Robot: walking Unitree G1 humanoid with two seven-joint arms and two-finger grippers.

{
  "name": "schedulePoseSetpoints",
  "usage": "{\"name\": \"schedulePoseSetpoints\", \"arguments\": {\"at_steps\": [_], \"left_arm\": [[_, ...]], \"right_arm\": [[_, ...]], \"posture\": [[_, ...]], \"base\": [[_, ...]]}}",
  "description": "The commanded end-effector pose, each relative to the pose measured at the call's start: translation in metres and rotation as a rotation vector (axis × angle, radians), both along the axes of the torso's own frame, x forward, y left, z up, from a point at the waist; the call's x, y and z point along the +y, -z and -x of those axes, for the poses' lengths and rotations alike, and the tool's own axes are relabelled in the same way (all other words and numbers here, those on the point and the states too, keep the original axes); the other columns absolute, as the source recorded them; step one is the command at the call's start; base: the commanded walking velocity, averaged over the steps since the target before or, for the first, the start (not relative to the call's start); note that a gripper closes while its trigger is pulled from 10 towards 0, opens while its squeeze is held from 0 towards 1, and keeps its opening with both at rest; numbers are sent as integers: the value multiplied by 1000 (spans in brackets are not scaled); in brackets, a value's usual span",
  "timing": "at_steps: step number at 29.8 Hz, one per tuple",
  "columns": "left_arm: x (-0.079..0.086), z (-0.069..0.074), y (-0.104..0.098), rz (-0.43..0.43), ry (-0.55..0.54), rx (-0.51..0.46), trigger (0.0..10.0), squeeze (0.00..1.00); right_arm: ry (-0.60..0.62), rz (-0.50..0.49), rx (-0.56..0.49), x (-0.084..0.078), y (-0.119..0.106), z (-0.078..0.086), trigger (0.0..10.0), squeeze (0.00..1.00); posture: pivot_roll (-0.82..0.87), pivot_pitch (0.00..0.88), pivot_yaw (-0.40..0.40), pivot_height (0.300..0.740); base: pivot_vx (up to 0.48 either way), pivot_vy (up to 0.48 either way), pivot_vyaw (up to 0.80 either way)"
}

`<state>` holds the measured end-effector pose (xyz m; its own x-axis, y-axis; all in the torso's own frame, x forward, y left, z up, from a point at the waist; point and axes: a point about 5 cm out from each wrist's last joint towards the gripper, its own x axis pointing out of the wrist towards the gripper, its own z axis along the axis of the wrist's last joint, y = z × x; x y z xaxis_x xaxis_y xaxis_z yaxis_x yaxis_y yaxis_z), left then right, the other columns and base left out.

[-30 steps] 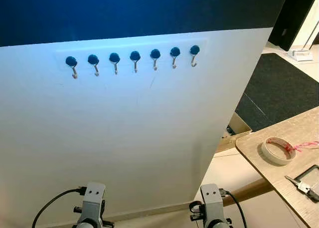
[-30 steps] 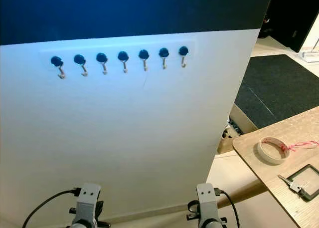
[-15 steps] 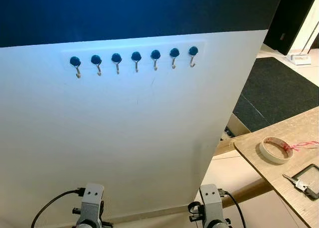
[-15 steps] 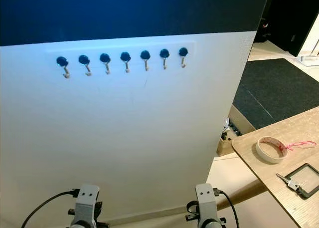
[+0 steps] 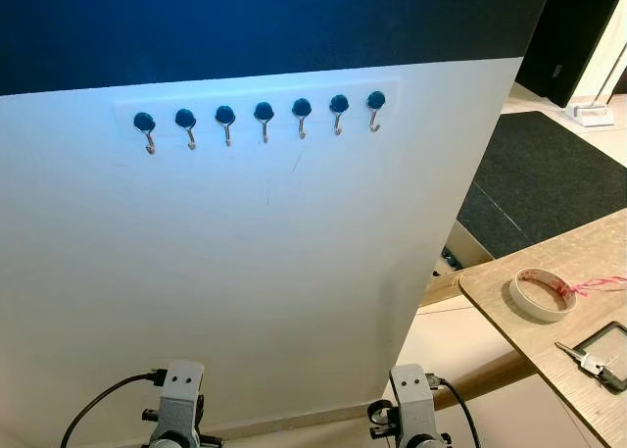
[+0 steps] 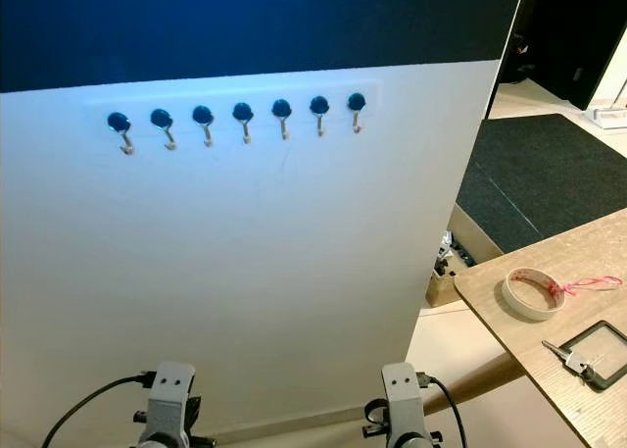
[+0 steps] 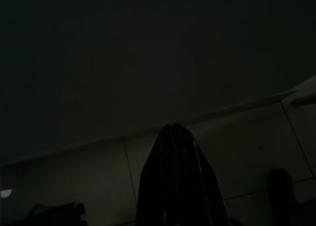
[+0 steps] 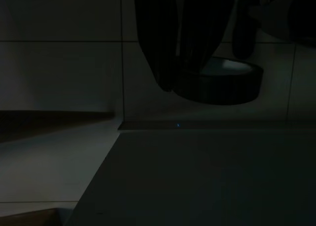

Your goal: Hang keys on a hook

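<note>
A: Where are the keys (image 5: 591,362)?
B: On the wooden worktop (image 5: 509,301) at the robot's right, near its front edge, lying against a dark flat card (image 5: 612,344). A roll of tape (image 5: 541,294) with a pink string sits further back on the same worktop.

A: And the hooks?
B: A row of hooks (image 5: 263,118) with blue caps runs across the white board (image 5: 245,272) straight ahead, high up. All seven hang bare.

A: How far are the hands from the keys?
B: Both arms hang low in front of the board. The right hand (image 8: 180,35) points at the tiled floor, well apart from the keys; the left hand (image 7: 178,176) does too, in deep shade. I cannot tell whether either is clenched or released; the wrist views are too dark.

A: Anything different from a second ago?
B: The view has barely swung, so the hooks sit at about the same height in the picture. Keys, tape and card lie as before, and the arms still hang.
</note>
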<state>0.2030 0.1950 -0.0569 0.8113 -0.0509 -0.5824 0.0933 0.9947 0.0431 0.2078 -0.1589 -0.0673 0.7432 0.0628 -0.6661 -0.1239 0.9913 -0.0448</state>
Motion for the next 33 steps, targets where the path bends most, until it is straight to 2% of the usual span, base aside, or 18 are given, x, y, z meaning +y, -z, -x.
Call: {"name": "schedulePoseSetpoints", "arguments": {"at_steps": [1,20,33], "left_arm": [[2,2,2,-15,7,25,10000,24],[-1,4,3,-8,7,24,10000,24],[1,3,2,-9,11,19,10000,16]], "right_arm": [[-7,-3,29,2,4,5,10000,0],[-24,5,27,2,3,3,10000,0],[-24,4,27,3,3,4,10000,0]], "posture": [[41,33,40,740],[42,30,22,740],[42,26,25,740]], "base": [[0,0,0],[0,0,0],[-310,0,0]]}}
